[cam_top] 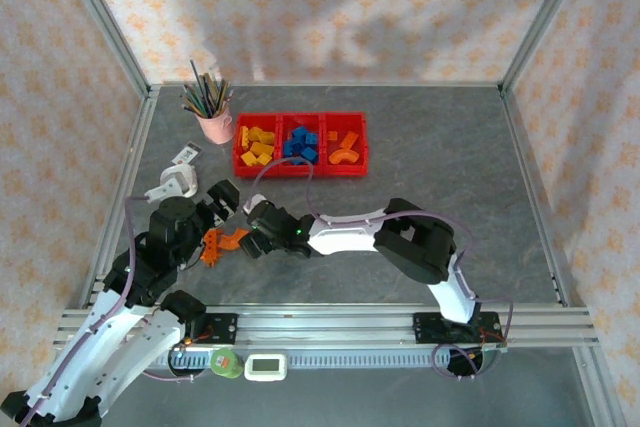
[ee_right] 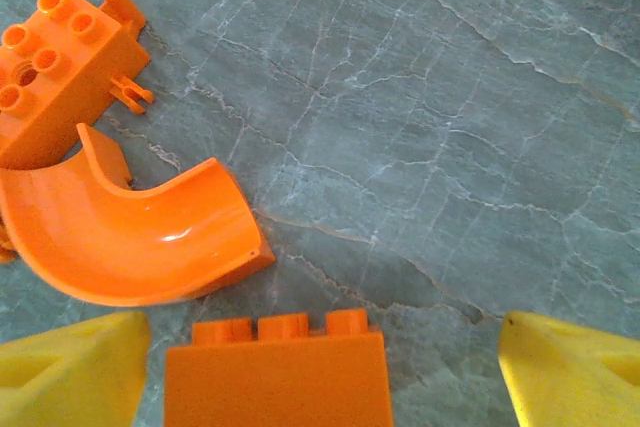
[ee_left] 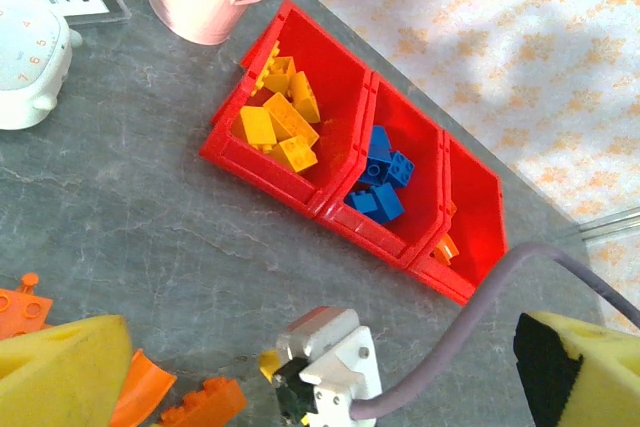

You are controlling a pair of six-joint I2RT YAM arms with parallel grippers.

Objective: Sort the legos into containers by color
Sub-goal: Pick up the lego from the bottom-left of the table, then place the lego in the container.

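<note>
The three joined red containers (cam_top: 300, 172) sit at the far middle of the table (cam_top: 450, 167). Their left bin holds yellow legos (cam_top: 257, 145), the middle one blue legos (cam_top: 301, 143) and the right one orange pieces (cam_top: 344, 147). In the left wrist view the right bin's wall hides most of its load. A pink cup (cam_top: 215, 127) stands just left of the containers. A white timer (cam_top: 175, 185) lies nearer than them and to the left, cut off by the frame edge in the left wrist view. Both arms meet well in front of the containers' left bin, over the loose orange legos (cam_top: 222, 243); from above, the arms cover much of this cluster. The left gripper (ee_left: 315, 347) has its yellow pads spread wide with nothing held; the right arm's white wrist and grey cable (ee_left: 470, 317) show between them. The right gripper (ee_right: 320, 342) is also spread, its pads flanking an orange brick (ee_right: 275, 377) whose lower part is cut off; whether either pad touches it cannot be told. Beside that brick lie a curved orange arch (ee_right: 130, 237) and a studded orange block (ee_right: 60, 67), clipped by the frame edge.
</note>
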